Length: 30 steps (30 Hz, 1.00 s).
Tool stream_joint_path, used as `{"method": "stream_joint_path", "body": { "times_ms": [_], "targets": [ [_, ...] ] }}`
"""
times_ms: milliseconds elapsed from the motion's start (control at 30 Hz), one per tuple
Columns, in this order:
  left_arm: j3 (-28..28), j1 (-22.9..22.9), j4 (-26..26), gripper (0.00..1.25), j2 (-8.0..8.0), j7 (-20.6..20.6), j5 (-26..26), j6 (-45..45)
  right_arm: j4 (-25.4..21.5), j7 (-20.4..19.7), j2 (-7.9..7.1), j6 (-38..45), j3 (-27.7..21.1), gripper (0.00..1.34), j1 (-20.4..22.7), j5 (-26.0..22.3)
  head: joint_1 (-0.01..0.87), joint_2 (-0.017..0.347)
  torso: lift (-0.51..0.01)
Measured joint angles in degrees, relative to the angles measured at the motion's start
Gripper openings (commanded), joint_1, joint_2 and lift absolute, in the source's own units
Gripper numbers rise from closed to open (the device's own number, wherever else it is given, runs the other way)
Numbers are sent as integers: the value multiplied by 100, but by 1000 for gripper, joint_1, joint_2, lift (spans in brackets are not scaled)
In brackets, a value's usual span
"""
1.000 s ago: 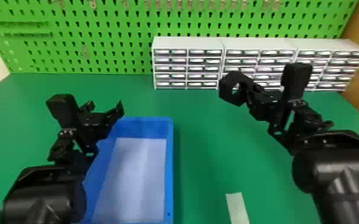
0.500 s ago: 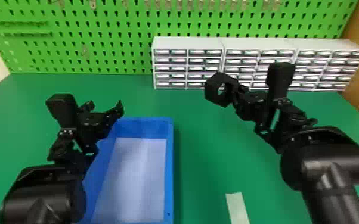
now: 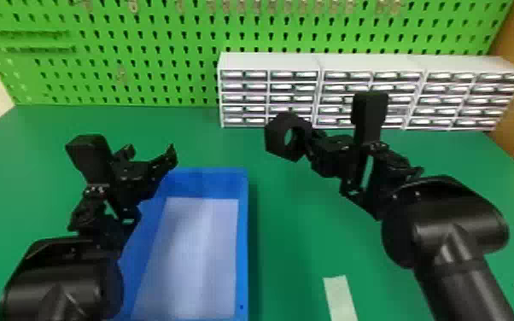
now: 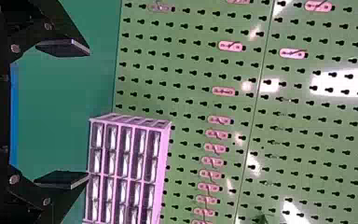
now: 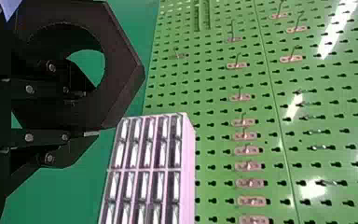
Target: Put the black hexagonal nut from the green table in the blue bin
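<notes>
Right arm brings black nut closer to the bin

Since the earlier frames the right arm (image 3: 457, 232) has moved towards the left of the head view, taking the black hexagonal nut (image 3: 274, 137) with it, while the left arm (image 3: 62, 277) has kept its place at lower left. The job is at the carrying step: the nut looks to be in the air just above the middle of the frame, grasped near one edge by the right jaws, right of and beyond the blue bin (image 3: 243, 239). The left jaws are released and empty, spread apart. Next, I judge, the nut needs to go further left and nearer, over the pale bin floor, then be lowered and let go. It is a chunky, matt black ring, six-sided outside with a round hole, tilted above the green bench (image 3: 294, 222)
</notes>
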Motion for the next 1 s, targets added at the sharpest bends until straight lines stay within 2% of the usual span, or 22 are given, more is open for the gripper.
{"method": "stream_joint_path", "body": {
  "times_ms": [433, 1000],
  "targets": [
    [14, 8, 1, 927, 0, 2, 0, 0, 73, 7, -82, 259, 331, 305, -151, -232, 686, 51, -97],
    [17, 8, 0, 927, 0, 2, -1, 0, 212, 52, -79, 356, 740, 304, -385, -505, 686, 51, -97]
  ]
}}
